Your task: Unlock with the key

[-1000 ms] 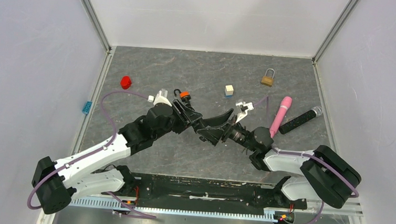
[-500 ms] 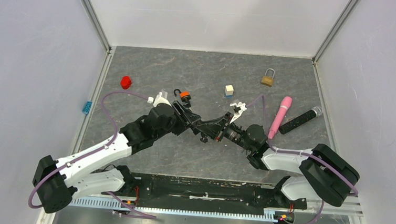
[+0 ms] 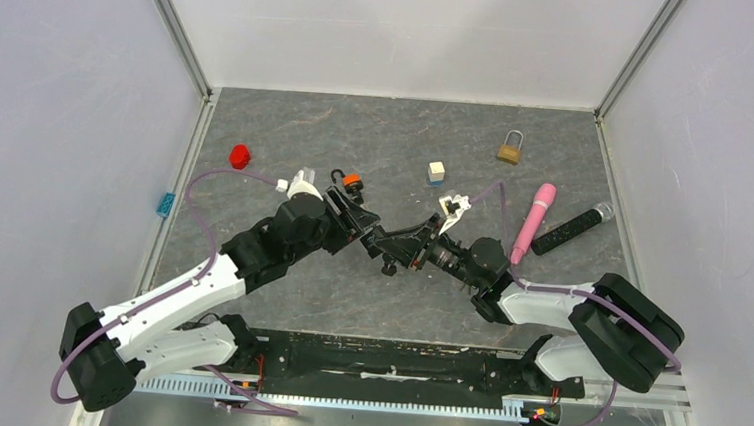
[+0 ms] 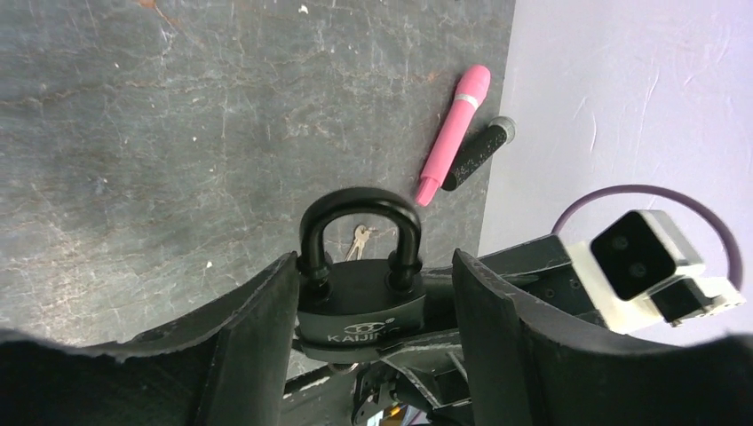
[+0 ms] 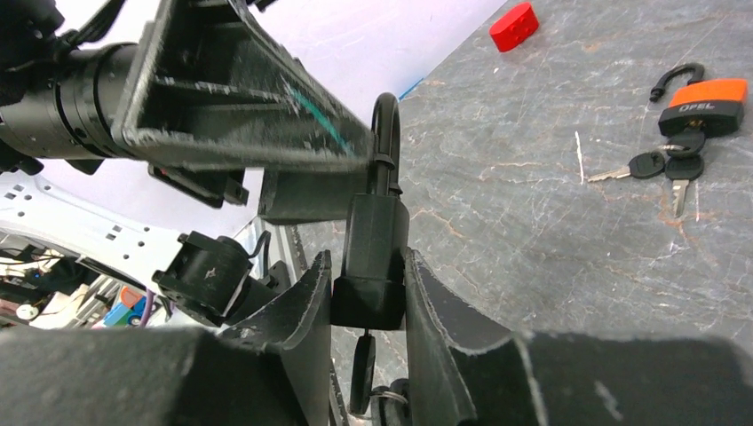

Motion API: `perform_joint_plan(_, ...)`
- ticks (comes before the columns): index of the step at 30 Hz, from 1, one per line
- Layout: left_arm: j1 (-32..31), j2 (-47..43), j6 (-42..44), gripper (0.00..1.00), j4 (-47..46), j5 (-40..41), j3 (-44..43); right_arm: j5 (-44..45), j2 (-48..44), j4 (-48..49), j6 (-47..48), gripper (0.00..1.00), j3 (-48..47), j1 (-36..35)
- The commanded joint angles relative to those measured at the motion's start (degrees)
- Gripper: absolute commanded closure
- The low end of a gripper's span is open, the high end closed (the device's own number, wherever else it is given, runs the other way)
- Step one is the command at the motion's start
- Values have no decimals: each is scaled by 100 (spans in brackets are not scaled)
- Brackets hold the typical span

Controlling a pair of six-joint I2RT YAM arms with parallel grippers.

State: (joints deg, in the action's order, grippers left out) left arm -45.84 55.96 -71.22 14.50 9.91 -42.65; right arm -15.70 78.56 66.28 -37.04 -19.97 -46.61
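Note:
A black padlock (image 4: 360,302) with its shackle shut hangs above the table between both grippers. My right gripper (image 5: 367,262) is shut on the lower part of the lock body (image 5: 373,253), seen edge-on. A black-headed key (image 5: 360,373) sticks out of the lock's underside; it also shows as the key (image 3: 387,268) from above. My left gripper (image 4: 373,266) stands open around the padlock: its left finger (image 4: 257,328) lies against the lock, while a gap shows at the right finger (image 4: 497,328). From above, the left gripper (image 3: 367,230) and right gripper (image 3: 403,245) meet over the table's middle.
An orange padlock (image 3: 352,182) with a bunch of keys lies just behind the grippers. A brass padlock (image 3: 509,148), a pink cylinder (image 3: 534,221), a black cylinder (image 3: 572,230), a small cube (image 3: 437,171) and a red block (image 3: 241,155) lie around. Silver keys (image 4: 360,238) lie on the table.
My right gripper moved left from wide open and closed on the padlock body. The left gripper's jaws widened a little, leaving a gap at one finger.

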Motion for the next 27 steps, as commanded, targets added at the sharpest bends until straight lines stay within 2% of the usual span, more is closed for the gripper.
perform_joint_plan(1, 223, -240, 295, 32, -117, 92, -349, -305, 53, 697, -301, 100, 17, -6)
perform_joint_plan(3, 339, -255, 279, 34, 4, 64, -337, -383, 64, 791, -356, 100, 11, -6)
perform_joint_plan(6, 473, -232, 192, 45, 62, -109, -295, -421, 63, 796, -361, 100, -10, -6)
perform_joint_plan(9, 522, -144, 178, 48, 51, -246, -310, -490, 110, 841, -380, 100, -23, -11)
perform_joint_plan(15, 576, 93, 129, 60, 10, -529, -305, -688, 187, 1249, -566, 100, 1, -6)
perform_joint_plan(20, 577, 325, -120, 61, -896, -1273, -65, -791, 330, 1416, -698, 100, -42, -7)
perform_joint_plan(27, 577, 486, -192, 49, -2031, -2058, -6, -1013, 757, 1996, -1179, 100, -95, -6)
